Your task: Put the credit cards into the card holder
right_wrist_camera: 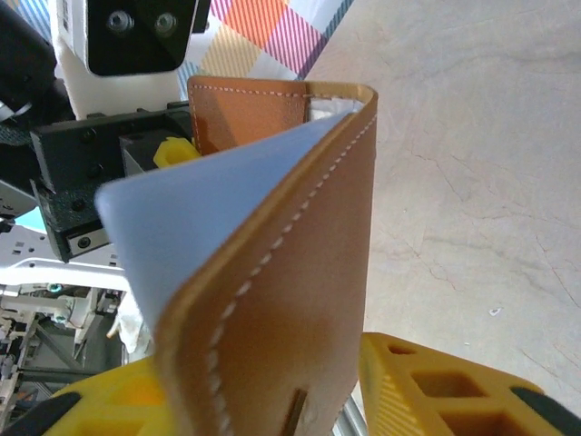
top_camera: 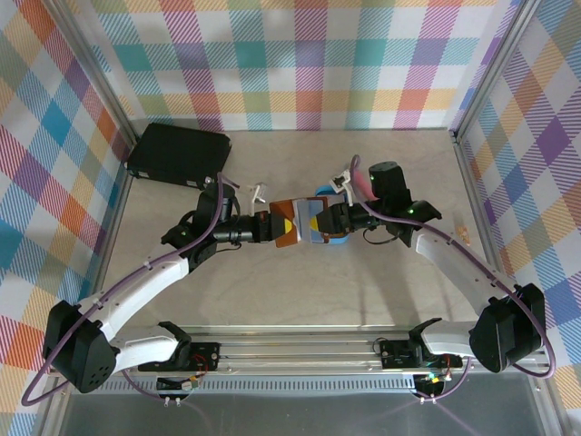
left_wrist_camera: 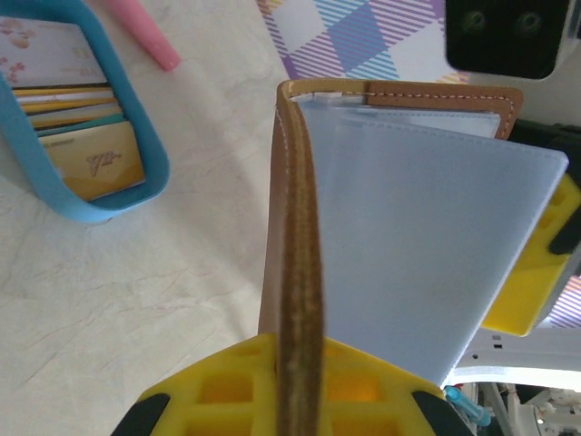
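The card holder (top_camera: 298, 223), brown leather with a pale blue-grey inside, hangs half open above the table between both arms. My left gripper (left_wrist_camera: 295, 368) is shut on one flap, seen edge-on between its yellow fingers. The other flap (right_wrist_camera: 300, 272) runs slantwise between the fingers of my right gripper (right_wrist_camera: 272, 409), which stand well apart around it. The credit cards (left_wrist_camera: 86, 150), gold and beige with one white flowered one, lie stacked in a blue oval tray (left_wrist_camera: 54, 195) on the table. That tray (top_camera: 336, 240) lies just below the right gripper (top_camera: 325, 221).
A pink stick (left_wrist_camera: 145, 36) lies beside the tray, behind the right wrist (top_camera: 363, 182). A large black case (top_camera: 177, 153) sits at the back left. Checked walls close in the table on three sides, and bare tabletop stretches in front of the arms.
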You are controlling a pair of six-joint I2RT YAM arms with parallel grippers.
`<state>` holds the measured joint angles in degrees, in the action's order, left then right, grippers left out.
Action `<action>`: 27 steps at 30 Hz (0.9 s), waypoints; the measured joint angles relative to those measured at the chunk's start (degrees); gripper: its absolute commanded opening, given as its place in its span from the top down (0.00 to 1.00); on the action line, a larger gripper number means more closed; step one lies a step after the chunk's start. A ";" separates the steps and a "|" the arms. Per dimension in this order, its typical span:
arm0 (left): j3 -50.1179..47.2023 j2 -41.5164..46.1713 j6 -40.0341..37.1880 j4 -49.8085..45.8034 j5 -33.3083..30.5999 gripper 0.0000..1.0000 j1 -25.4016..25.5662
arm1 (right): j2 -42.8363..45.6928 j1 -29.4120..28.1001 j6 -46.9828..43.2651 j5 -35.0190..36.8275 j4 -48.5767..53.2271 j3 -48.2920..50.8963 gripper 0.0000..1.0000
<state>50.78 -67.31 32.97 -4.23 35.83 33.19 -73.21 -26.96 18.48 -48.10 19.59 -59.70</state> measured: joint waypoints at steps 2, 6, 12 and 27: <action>-0.26 -0.98 0.52 1.60 0.70 1.00 0.00 | -0.22 -0.76 -0.66 1.18 1.16 -0.59 0.84; -0.74 -2.95 0.61 2.91 0.57 0.74 -0.20 | -1.07 -2.19 -1.62 6.73 5.42 -2.95 0.99; -0.66 -2.10 -2.67 -3.80 -4.48 0.27 -1.68 | -3.89 -8.70 -0.50 21.46 12.24 -8.39 1.00; -3.52 10.40 -5.35 -18.34 -9.09 0.32 -12.35 | -28.68 -24.50 9.33 61.64 36.92 -25.97 1.00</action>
<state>47.27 -56.90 27.62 -22.57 26.74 20.84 -101.89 -51.46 27.81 13.54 56.51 -85.67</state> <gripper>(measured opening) 0.702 0.110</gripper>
